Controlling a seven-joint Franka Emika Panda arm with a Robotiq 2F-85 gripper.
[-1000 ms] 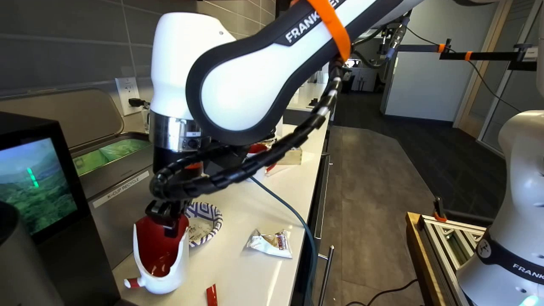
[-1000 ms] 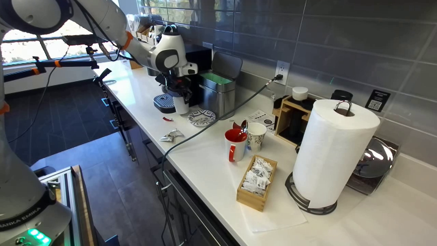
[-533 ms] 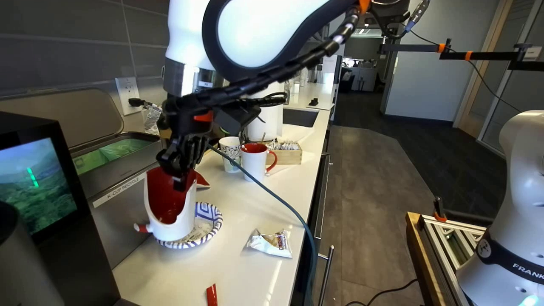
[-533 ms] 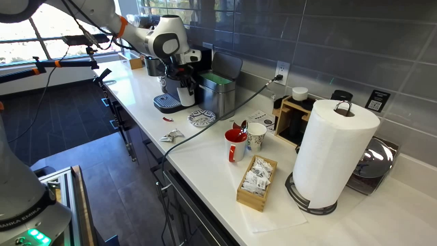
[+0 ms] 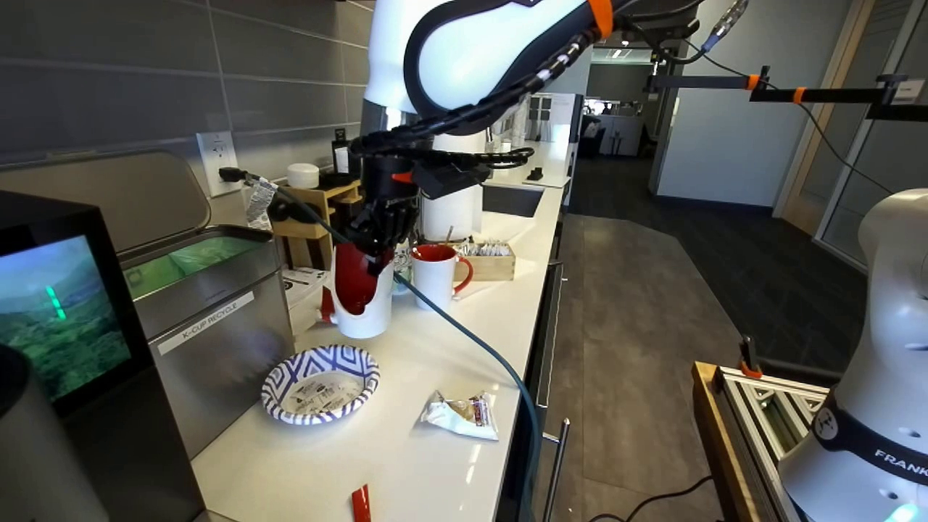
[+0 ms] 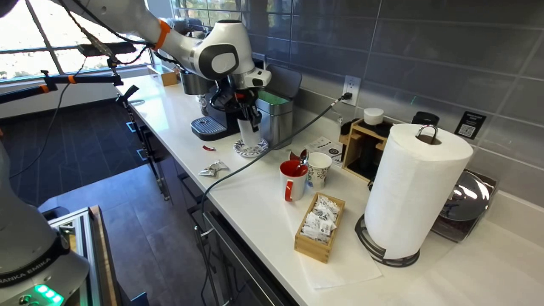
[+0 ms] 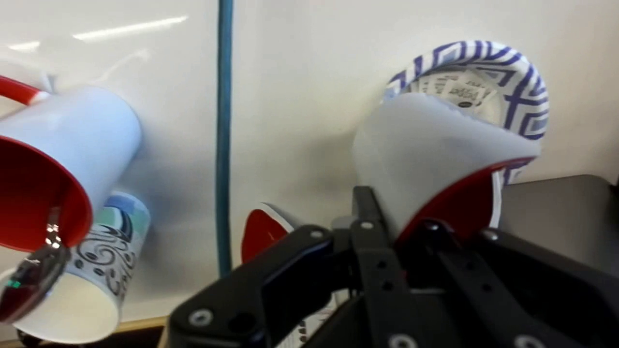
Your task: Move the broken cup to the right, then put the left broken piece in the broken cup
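Observation:
The broken cup (image 5: 371, 319) is white outside and red inside, with a jagged open side and a handle stub. My gripper (image 5: 377, 264) is shut on its wall, one finger inside, and holds it roughly upright in the air. The cup also shows in an exterior view (image 6: 250, 135) and the wrist view (image 7: 416, 145), where it overlaps the patterned plate (image 7: 527, 96). A narrow red broken piece (image 5: 361, 503) lies on the counter; it shows too in an exterior view (image 6: 208, 148). A larger red piece (image 7: 261, 233) lies near the paper cup, also in an exterior view (image 6: 294, 156).
The white-and-red mug (image 6: 293, 182) with a spoon stands beside the paper cup (image 6: 318, 168). A blue-grey cable (image 6: 255, 159) crosses the counter. A steel bin (image 6: 276, 123), coffee machine tray (image 6: 208, 127), snack packet (image 5: 464, 415) and wooden packet box (image 6: 318, 229) stand or lie around.
My gripper has lifted the broken cup off its place beside the coffee machine and carried it past the plate's position toward the mug and paper cup. The pieces have not moved.

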